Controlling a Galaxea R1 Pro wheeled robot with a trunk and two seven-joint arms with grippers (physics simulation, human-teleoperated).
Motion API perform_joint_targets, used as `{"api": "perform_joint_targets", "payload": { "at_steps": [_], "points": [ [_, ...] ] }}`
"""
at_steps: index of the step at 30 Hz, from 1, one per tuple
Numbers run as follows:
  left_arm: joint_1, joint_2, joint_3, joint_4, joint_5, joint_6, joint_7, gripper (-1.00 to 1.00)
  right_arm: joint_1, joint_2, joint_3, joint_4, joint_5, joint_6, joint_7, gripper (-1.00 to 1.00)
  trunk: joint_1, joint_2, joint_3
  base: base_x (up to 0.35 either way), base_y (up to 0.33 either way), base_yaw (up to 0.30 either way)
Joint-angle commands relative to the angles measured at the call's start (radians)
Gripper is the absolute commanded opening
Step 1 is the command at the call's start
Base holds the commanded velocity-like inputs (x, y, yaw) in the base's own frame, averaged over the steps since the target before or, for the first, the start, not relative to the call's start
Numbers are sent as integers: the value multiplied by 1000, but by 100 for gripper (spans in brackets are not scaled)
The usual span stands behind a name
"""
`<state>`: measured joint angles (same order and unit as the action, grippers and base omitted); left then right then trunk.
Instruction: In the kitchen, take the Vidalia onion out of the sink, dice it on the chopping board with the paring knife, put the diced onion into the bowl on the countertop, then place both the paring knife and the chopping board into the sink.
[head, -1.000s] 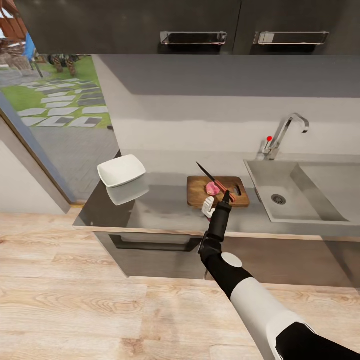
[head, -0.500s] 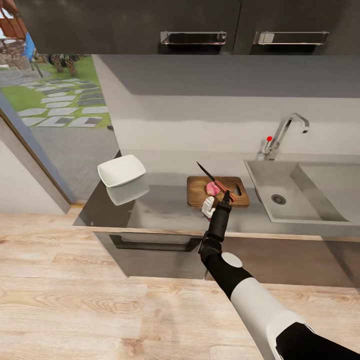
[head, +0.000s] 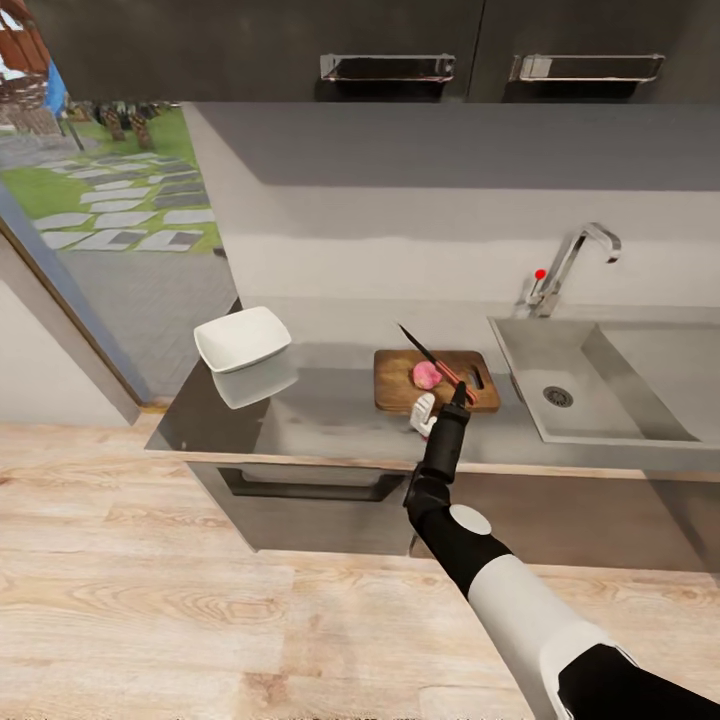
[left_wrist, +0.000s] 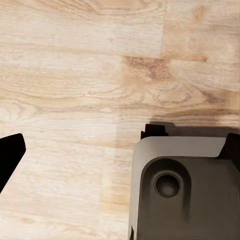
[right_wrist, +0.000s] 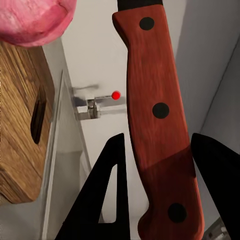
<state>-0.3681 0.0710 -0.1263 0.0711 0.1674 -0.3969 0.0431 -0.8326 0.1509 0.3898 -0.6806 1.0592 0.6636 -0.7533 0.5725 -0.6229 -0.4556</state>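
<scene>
Head view took in bowl (head: 243, 338) on countertop (head: 320, 425) w/ sink (head: 590, 385) at right; right wrist view alone showed right gripper (right_wrist: 157, 170) fingers clamped on paring knife (right_wrist: 159, 117) handle, over onion (head: 427, 375) on chopping board (head: 400, 390). Left gripper: couldn't tell

No readable text or labels anywhere.

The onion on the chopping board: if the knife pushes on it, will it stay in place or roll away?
The onion looks rounded and smooth, so it would probably roll or slide under a sideways push. It lies free on the flat board, with nothing bracing it. The knife sits between the right gripper's fingers, so a straight downward press seems safer.
</scene>
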Motion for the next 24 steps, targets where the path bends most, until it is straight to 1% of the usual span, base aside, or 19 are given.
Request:
{"api": "perform_joint_targets", "payload": {
  "at_steps": [1, 6, 14, 19, 22, 24],
  "points": [
    [-2, 0, -9, 4, 8, -7, 1, 100, -1, -2, 1, 1, 3, 5, -1, -100, 0, -1, -2, 0, 0, 0],
    [-2, 0, -9, 4, 8, -7, 1, 100, -1, -5, 1, 1, 2, 6, -1, -100, 0, -1, -8, 0, 0, 0],
    [-2, -2, -9, 4, 8, -7, 1, 100, 0, -2, -1, 1, 1, 13, 0, -100, 0, -1, -19, 0, 0, 0],
    [-2, -7, -9, 4, 8, -7, 1, 100, -1, 0, -5, -19, 4, 30, 3, -100, 0, -1, -23, 0, 0, 0],
    [-2, -8, -9, 4, 8, -7, 1, 100, -2, 1, -6, -62, 10, 67, 46, -100, 0, -1, -24, 0, 0, 0],
    [-2, -8, -9, 4, 8, -6, 1, 100, -5, 1, -6, -93, 17, 100, 116, -100, 0, -1, -24, 0, 0, 0]
  ]
}}
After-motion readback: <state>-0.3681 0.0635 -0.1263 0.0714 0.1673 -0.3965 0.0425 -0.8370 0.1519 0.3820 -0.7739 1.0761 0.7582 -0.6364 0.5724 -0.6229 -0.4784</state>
